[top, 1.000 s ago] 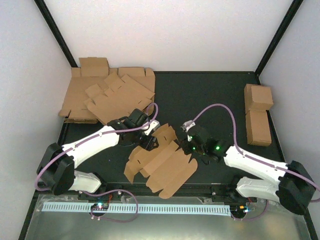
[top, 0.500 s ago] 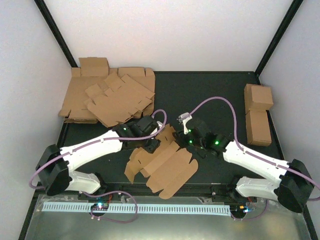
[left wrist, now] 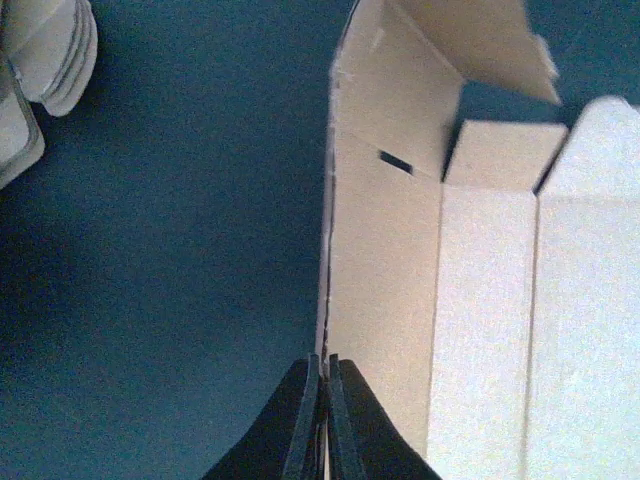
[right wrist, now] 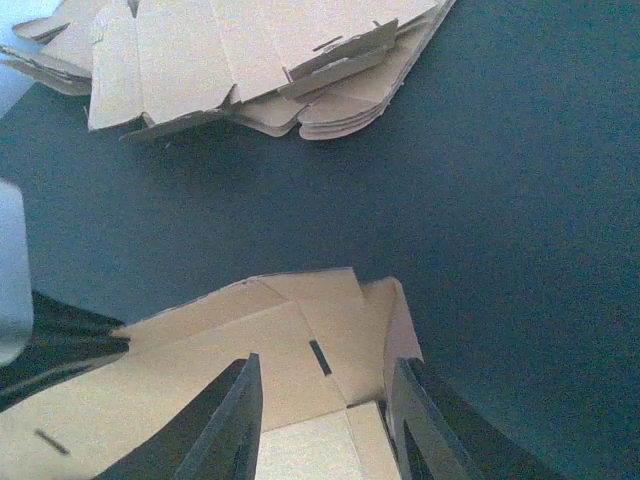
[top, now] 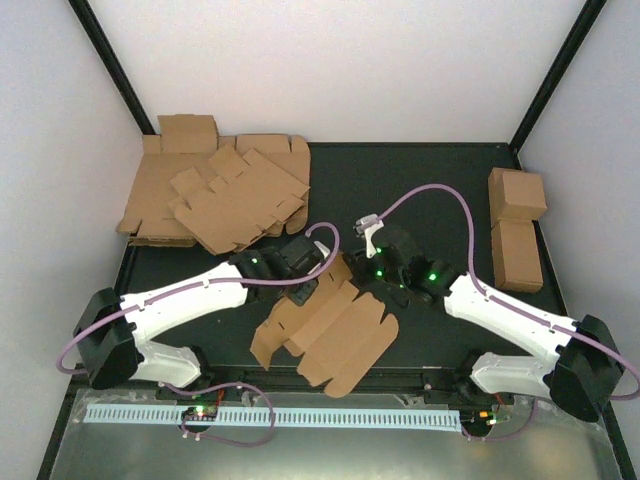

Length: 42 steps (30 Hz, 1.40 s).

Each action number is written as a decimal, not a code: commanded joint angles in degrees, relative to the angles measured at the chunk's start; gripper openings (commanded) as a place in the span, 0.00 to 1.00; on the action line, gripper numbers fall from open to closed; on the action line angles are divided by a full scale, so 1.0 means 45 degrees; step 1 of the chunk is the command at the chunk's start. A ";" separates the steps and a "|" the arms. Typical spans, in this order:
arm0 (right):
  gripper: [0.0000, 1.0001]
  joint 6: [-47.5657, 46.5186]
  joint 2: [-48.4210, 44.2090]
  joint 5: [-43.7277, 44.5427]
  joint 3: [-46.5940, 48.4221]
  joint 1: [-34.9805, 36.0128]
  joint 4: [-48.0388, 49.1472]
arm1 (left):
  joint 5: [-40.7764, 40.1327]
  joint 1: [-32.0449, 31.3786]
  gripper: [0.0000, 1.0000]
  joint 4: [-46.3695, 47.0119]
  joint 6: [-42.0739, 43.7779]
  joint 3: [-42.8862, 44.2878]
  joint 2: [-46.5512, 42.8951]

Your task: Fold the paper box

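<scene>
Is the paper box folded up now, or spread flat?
Mostly spread: the paper box lies flat on the table, only its far end raised.

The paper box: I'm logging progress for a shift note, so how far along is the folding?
Done: little; the paper box has only its far end flaps lifted. In hand: the left hand pinches the edge of a raised side wall; the right hand is open astride the far corner. Left: most panels lie flat, so nearly all the folds and tab tucking remain.

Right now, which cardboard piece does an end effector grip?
The unfolded paper box in the middle: the left end effector pinches its edge. The stacked blanks and finished cartons lie untouched.
</scene>
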 commanded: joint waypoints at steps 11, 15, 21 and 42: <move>0.20 0.1168 0.0790 -0.1132 0.1742 -0.0987 -0.0559 | -0.6268 -0.2777 0.01 -0.2220 -0.0024 0.2015 0.1622; 0.02 0.1807 0.1067 -0.2613 0.1536 -0.1624 0.0243 | -0.8299 -0.3184 0.02 -0.3033 0.0148 0.2727 0.2990; 0.02 0.2544 0.1725 -0.4217 0.1481 -0.2341 0.0956 | -0.8738 -0.3486 0.02 -0.1783 0.1028 0.2452 0.3527; 0.02 0.3238 0.3947 -0.5127 0.0366 -0.2368 0.2409 | -0.7693 -0.3981 0.02 -0.1274 0.0256 0.2078 0.4664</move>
